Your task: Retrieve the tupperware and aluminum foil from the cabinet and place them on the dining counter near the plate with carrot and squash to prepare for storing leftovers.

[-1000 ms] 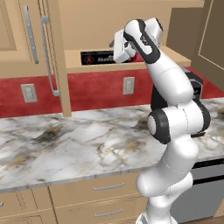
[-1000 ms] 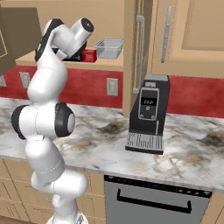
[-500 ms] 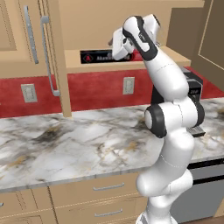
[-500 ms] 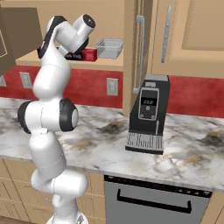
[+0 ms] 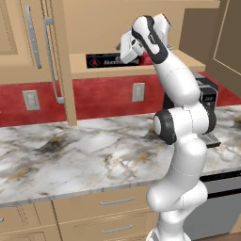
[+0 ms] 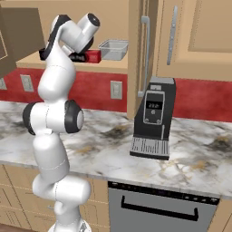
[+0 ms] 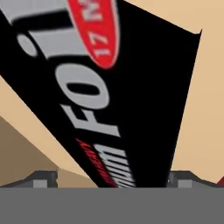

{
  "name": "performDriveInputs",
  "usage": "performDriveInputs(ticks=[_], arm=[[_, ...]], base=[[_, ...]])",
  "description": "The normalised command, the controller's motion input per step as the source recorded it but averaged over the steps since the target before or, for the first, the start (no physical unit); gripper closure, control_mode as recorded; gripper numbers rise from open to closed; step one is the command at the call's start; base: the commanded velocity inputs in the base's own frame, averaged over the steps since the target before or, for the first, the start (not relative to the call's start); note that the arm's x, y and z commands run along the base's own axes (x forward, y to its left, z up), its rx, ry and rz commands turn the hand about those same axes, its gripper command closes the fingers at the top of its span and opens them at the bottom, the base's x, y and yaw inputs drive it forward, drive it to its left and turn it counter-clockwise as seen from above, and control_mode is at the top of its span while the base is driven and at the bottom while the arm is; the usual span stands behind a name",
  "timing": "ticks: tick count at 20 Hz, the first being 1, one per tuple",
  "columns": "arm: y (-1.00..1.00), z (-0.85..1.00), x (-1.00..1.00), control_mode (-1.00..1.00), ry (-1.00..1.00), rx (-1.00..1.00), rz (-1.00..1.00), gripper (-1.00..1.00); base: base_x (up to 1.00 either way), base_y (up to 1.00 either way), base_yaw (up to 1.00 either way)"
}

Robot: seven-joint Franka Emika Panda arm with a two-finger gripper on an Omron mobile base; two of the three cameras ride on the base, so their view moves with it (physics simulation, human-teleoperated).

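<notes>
The aluminum foil (image 5: pixel 104 60) lies lengthwise on the bottom shelf of the open cabinet (image 5: pixel 62 56). It is a black box with white lettering, and its red end (image 6: pixel 93 56) points toward the tupperware (image 6: pixel 113 49), which sits farther along the same shelf. My gripper (image 5: pixel 125 48) is raised to the shelf, right at the box. In the hand view the foil (image 7: pixel 109 87) lies slanted across the frame, and my open gripper (image 7: pixel 113 180) has one fingertip (image 7: pixel 43 178) on each side of it, with no visible contact. The dining counter and the plate with carrot and squash are out of view.
A black coffee machine (image 6: pixel 153 118) stands on the marble wall counter (image 5: pixel 70 150) below the shelf. An open cabinet door (image 6: pixel 13 36) juts out on each side of the arm. Shut doors with bar handles (image 6: pixel 171 35) flank the opening. Drawers and a dishwasher (image 6: pixel 158 204) sit below.
The arm has pushed the hand a little farther in toward the foil box on the shelf. The jaws stay wide.
</notes>
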Motion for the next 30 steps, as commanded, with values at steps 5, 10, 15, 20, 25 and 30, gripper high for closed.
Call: performDriveInputs(ticks=[5, 10, 15, 20, 25, 30], arm=[[0.0, -0.34, 0.04, -1.0, 0.08, 0.0, 0.0, -1.0], [0.0, -0.29, 0.03, -1.0, 0.1, 0.0, 0.0, -1.0], [0.0, -0.35, 0.05, -1.0, 0.01, 0.0, 0.0, -1.0], [0.0, -0.07, 0.01, -1.0, -0.05, 0.0, 0.01, -1.0], [0.0, 0.0, 0.0, -1.0, -0.09, -0.01, 0.0, -1.0], [0.0, 0.0, 0.0, -1.0, -0.01, -0.03, 0.0, -1.0]], base=[[0.0, 0.0, 0.0], [0.0, 0.0, 0.0], [0.0, 0.0, 0.0], [0.0, 0.0, 0.0], [0.0, 0.0, 0.0], [0.0, 0.0, 0.0]])
